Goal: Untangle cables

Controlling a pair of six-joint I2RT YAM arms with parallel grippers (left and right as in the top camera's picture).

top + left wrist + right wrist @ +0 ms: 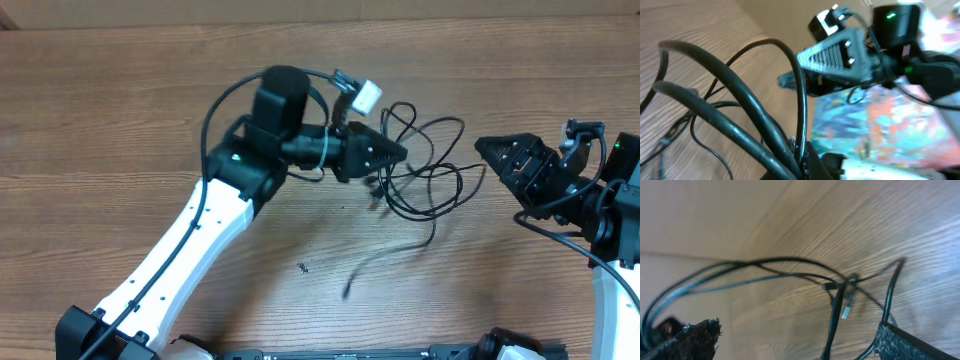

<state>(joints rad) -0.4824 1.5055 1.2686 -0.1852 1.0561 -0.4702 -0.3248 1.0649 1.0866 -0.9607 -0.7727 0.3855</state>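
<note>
- Two robot arms face each other over a knot of thin black cables (pixel 432 168) held up above a wood-grain worktop (pixel 120 120).
- The cables hang in loose, overlapping loops just right of the worktop's middle, between the two grippers. One strand trails off toward the near edge.
- The left gripper (pixel 398 152), reaching in from the near left corner, is clamped tight. Its tip is buried in the left side of the tangle.
- In the left wrist view, several cables (pixel 745 125) run together at the bottom of the frame where the gripper pinches them.
- The right gripper (pixel 505 170) stands at the right side of the worktop, just beside the loops, with its jaws spread wide and nothing between them.
- The right wrist view shows its two fingers (pixel 695 337) far apart. Beyond them the cables (pixel 790 260) are strung above the worktop, a small plug (pixel 846 311) dangling at their crossing.
</note>
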